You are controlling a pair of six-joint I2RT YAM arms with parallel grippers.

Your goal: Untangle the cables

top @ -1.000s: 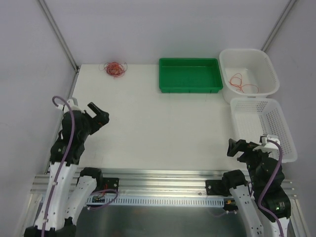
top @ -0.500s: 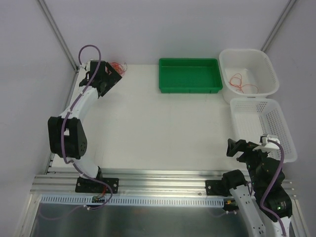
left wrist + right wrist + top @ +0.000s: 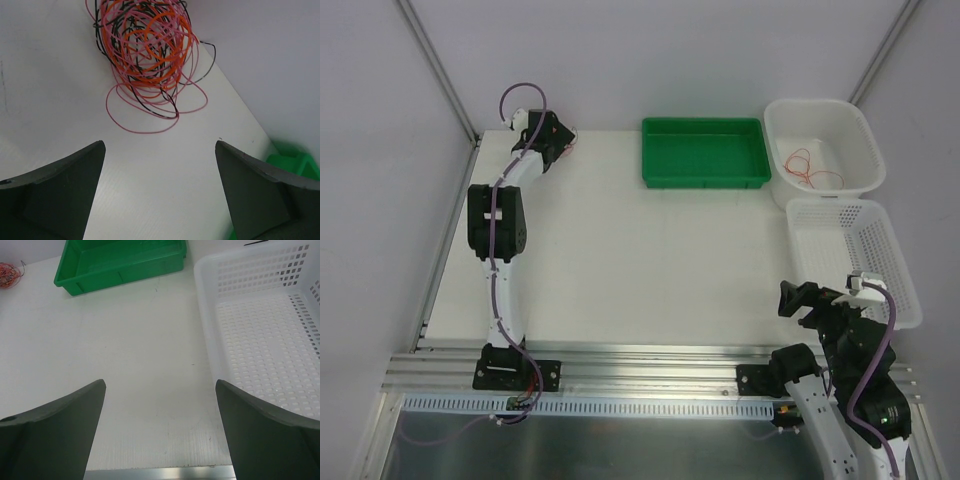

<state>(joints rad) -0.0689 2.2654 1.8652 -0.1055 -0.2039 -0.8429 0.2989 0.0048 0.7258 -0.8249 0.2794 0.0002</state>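
Observation:
The cables (image 3: 145, 50) lie as one tangled bundle of pink, orange and black wires at the table's far left corner, with loose loops spilling toward the camera. My left gripper (image 3: 160, 142) hovers just short of the bundle, open, with only bare table between its fingers. From above, the stretched left arm ends at the left gripper (image 3: 552, 140), which covers most of the bundle. My right gripper (image 3: 160, 382) is open and empty near the front right edge; in the top view the right gripper (image 3: 798, 300) sits beside the basket. A separate red cable (image 3: 808, 168) lies in the white tub.
A green tray (image 3: 705, 152) stands at the back centre. Beside it are a white tub (image 3: 850, 120) and, nearer, a white perforated basket (image 3: 855, 255). The back wall and corner post close in around the cable bundle. The metal rail (image 3: 650, 365) runs along the table's near edge.
The left arm has swung from the near left side out to the far left corner, over the cable bundle. The right arm has not moved.

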